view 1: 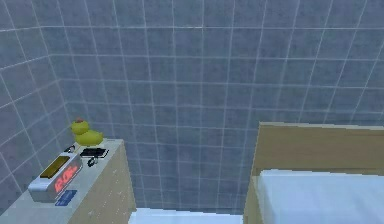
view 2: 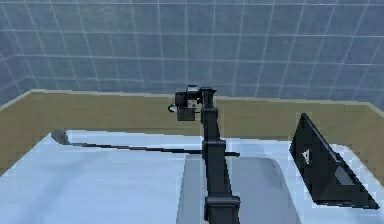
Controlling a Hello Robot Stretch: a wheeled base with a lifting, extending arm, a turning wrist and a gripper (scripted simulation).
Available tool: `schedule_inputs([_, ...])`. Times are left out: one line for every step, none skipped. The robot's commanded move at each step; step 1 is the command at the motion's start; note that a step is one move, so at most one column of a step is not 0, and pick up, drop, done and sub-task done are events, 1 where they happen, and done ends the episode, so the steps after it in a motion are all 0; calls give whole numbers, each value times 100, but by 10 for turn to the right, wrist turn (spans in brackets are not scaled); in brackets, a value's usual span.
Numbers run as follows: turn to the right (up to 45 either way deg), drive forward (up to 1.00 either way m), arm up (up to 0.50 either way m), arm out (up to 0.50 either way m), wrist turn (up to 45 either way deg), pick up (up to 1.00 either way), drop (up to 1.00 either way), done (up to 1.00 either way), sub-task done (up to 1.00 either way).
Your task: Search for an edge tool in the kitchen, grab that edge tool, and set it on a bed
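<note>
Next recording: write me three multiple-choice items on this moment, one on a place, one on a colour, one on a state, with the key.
1. Where does the clock with red digits stand?
A) on the floor
B) on top of the cabinet
C) on a wall shelf

2. What colour is the small thing at the cabinet's far end?
A) yellow
B) purple
C) white

3. How is the long thin dark thing placed?
A) leaning upright on the wall
B) hanging from the ceiling
C) lying flat on the bedding

Key: 1 B, the forward view's left shows it on the cabinet top. 2 A, it is bright yellow against the tiles. 3 C, it lies stretched across the bedding in the arm side view.
</note>
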Motion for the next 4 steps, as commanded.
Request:
schedule_inputs([0,0,-32,0,0,0,0,0,0])
schedule_inputs([0,0,0,0,0,0,100,0,0])
schedule_inputs([0,0,10,0,0,0,0,0,0])
schedule_inputs([0,0,0,-8,0,0,0,0,0])
